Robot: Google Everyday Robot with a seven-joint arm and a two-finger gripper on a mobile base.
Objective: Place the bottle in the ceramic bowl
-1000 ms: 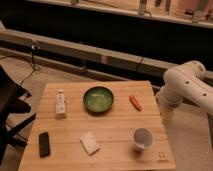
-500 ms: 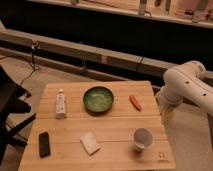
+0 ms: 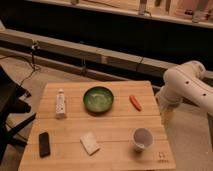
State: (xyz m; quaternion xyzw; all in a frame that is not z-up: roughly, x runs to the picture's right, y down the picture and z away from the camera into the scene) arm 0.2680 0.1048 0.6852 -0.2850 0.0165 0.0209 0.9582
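The bottle (image 3: 60,103) lies on the left, not grabbed yet. The gripper (image 3: 166,116) hangs by the table's (image 3: 120,135) right edge, and I can't tell its grip. Next it must reach left past the bowl (image 3: 98,99).

High camera overlooks the table (image 3: 117,126), pincer (image 3: 166,118) off its right edge.

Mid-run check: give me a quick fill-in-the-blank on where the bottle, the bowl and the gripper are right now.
In the camera view, the bottle lies on the table to the ____ of the ceramic bowl.
The ceramic bowl's glaze is ____.
The gripper hangs beside the table's ____ edge in the picture, far from the bottle.
Missing words: left; green; right.
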